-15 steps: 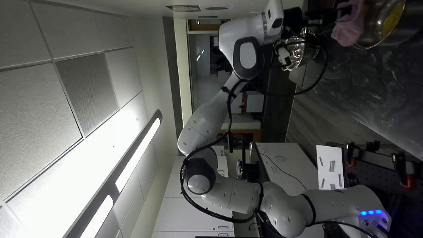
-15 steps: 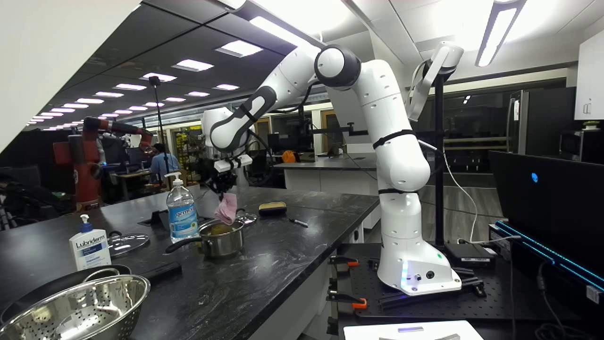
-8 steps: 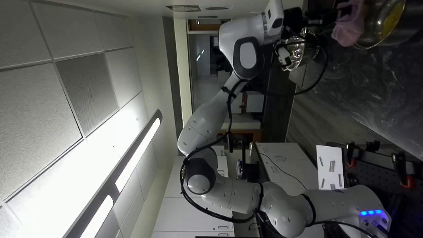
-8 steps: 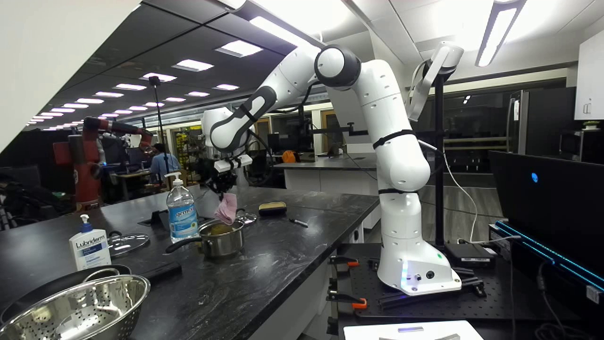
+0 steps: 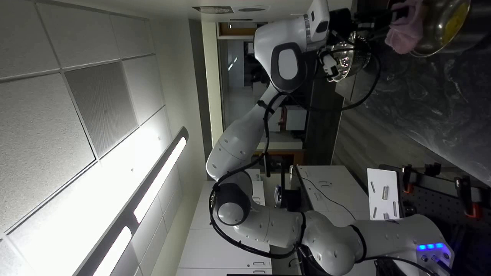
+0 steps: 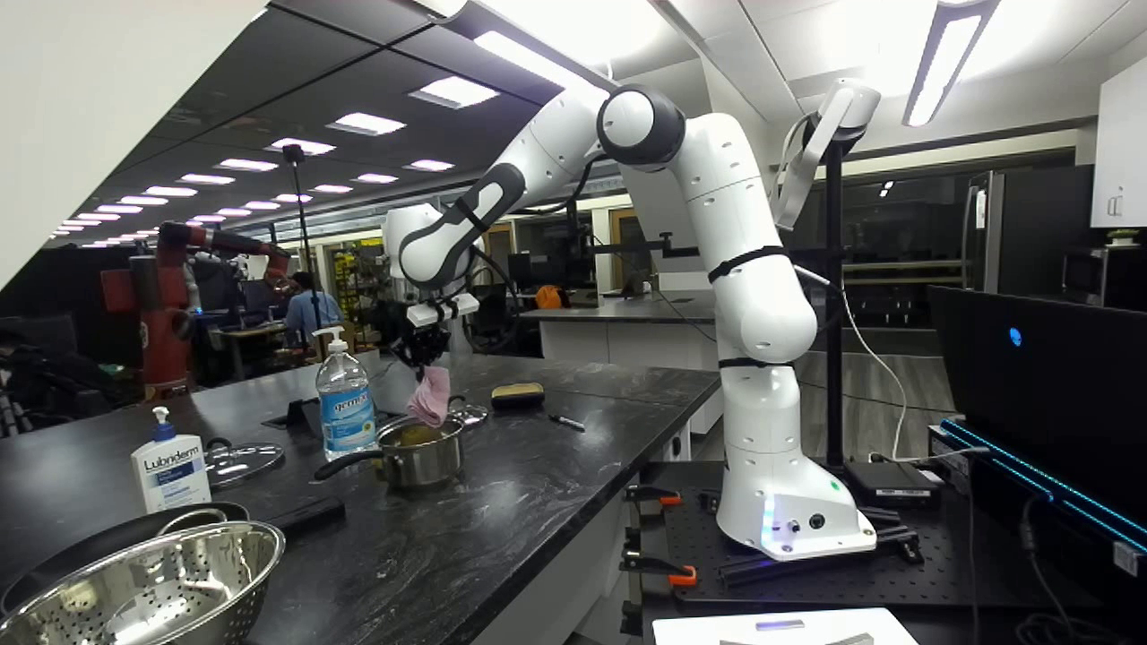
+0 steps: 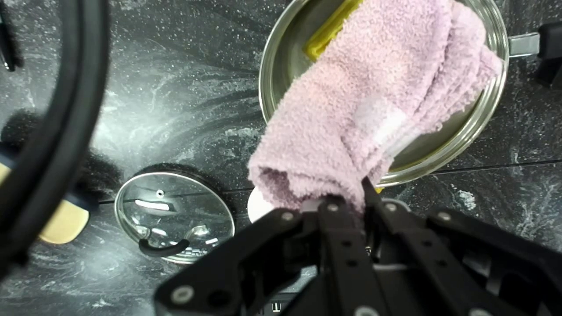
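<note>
1. Jaws, black: clamped on one end of a pink cloth (image 7: 351, 109); carried by a white arm (image 6: 753, 305) that bends down over the bench (image 6: 538, 466).
2. The cloth, folded, terry-like: hung from the jaws above the saucepan (image 6: 430, 464), covering much of its mouth in the wrist view; contact with the rim cannot be told.
3. The saucepan itself, steel, dark-handled: upright on the bench, beneath the cloth.
4. Yellow item (image 7: 329, 30), nature unclear: inside the saucepan, partly hidden by the cloth.
5. Small glass lid (image 7: 173, 206), black-handled: on the bench, near the saucepan.
6. Clear pump bottle (image 6: 348, 417), blue label: upright, just beyond the saucepan in an exterior view.
7. Tan-and-black block (image 6: 517, 395) and pen (image 6: 566, 422): near each other on the bench.
8. Lotion bottle (image 6: 175, 470), lettered "Lubriderm": upright; larger glass lid (image 6: 255, 457) just beside it.
9. Colander (image 6: 184, 573), perforated metal: overlapping a black pan (image 6: 99, 545) in an exterior view.
10. White plate (image 6: 699, 632), bearing small metal pieces (image 5: 385, 193): near the arm's base.
11. Laptop (image 6: 1039, 385), black, lit logo: at the edge of an exterior view.
</note>
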Robot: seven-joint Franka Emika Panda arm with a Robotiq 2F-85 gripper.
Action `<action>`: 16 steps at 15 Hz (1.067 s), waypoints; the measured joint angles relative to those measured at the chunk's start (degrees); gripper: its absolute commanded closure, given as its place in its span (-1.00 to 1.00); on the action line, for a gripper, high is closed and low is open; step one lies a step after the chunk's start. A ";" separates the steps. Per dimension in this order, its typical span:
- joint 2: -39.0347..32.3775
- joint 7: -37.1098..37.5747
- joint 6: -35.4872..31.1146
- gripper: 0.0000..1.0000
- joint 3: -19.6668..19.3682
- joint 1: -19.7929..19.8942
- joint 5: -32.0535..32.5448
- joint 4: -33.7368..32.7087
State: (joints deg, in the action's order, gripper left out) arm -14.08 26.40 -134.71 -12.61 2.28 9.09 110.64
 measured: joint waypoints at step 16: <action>-0.72 0.86 -0.01 -1.00 -0.54 0.77 0.00 -1.25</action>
State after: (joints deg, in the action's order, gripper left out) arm -14.80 27.26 -134.72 -13.15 3.05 9.09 109.40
